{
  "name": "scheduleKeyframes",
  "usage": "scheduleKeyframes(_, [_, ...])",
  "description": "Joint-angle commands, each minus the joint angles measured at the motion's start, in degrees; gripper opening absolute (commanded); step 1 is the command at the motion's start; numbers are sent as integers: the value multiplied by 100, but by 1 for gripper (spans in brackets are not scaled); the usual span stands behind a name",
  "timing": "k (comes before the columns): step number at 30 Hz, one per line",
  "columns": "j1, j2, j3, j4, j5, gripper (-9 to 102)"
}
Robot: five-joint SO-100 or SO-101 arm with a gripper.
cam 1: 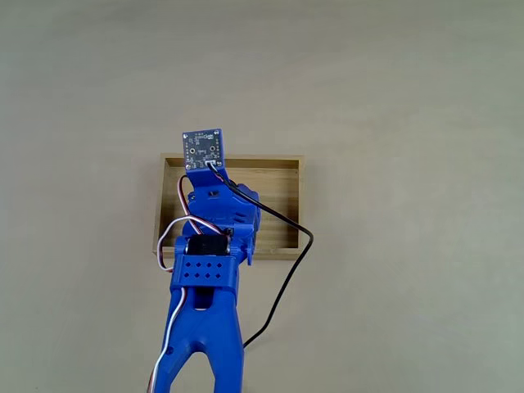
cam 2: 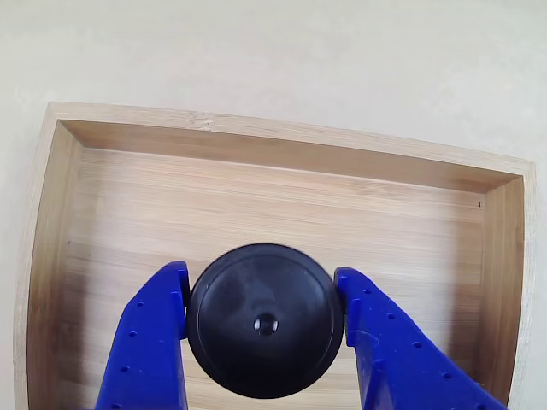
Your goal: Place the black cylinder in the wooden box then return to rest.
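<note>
Looking down from the other view, the gripper [cam 2: 263, 320] has its two blue fingers [cam 2: 147, 342] pressed against the left and right flanks of the black cylinder [cam 2: 261, 316], pinching it between them. The cylinder stands upright, its round glossy top facing the camera and its axis pointing straight down at the striped floor of the wooden box [cam 2: 282, 154]. That is the relation the coming move hangs on: the cylinder lies squarely over the box's floor, inside all the walls, with the far wall well apart from it and the left and right walls further off still. Whether its base already touches the floor or hangs just above it cannot be told from here.

In the fixed view the blue arm [cam 1: 209, 270] reaches from the near edge over the wooden box [cam 1: 278, 168], covering its left half, with a black cable [cam 1: 291, 270] trailing over the near right wall.

Judging from this, the carry looks done; what remains is a release straight down, spreading the fingers sideways, then pulling back toward the near side to rest
</note>
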Motion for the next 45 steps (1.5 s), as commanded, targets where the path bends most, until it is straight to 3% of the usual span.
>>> scheduleKeyframes(1, [-9, -141, -246, -193, -79, 24])
scheduleKeyframes(13, [-9, -325, -246, -193, -53, 32])
scheduleKeyframes(31, [-141, -2109, 624, -88, 387, 32])
scheduleKeyframes(38, [-193, -3709, 1459, 9, 220, 26])
scheduleKeyframes(45, [9, -5221, 1978, 1169, -246, 16])
